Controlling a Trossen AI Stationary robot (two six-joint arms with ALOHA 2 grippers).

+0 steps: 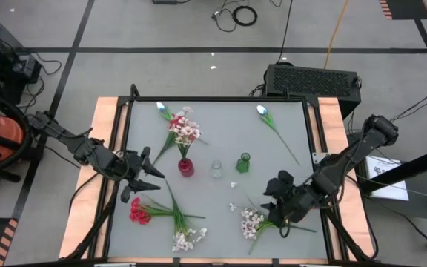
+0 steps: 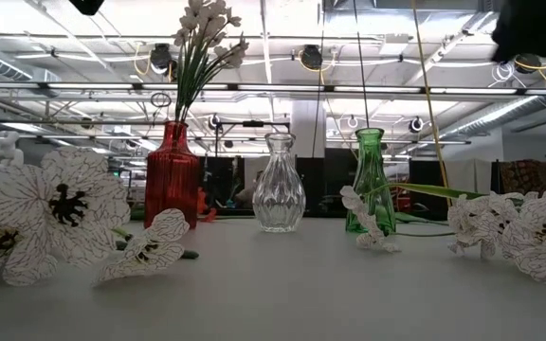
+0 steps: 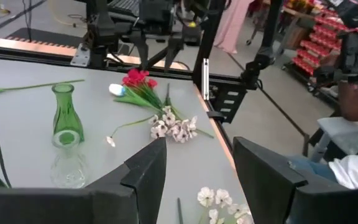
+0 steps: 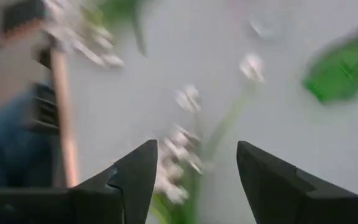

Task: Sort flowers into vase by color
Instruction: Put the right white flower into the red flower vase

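Note:
A red vase stands mid-table and holds pinkish-white flowers. To its right stand a clear vase and a green vase, both empty. A white bud lies at the far right and another at the far left. A red cluster and a pinkish-white sprig lie at the near left. My left gripper is open and empty, left of the red vase. My right gripper hangs open and empty above a pinkish-white sprig at the near right.
Blossoms of the near-right sprig lie near the green vase. Another red cluster shows beyond the near-right sprig in the left wrist view. A wooden border frames the table. A seated person is beyond the table's near edge.

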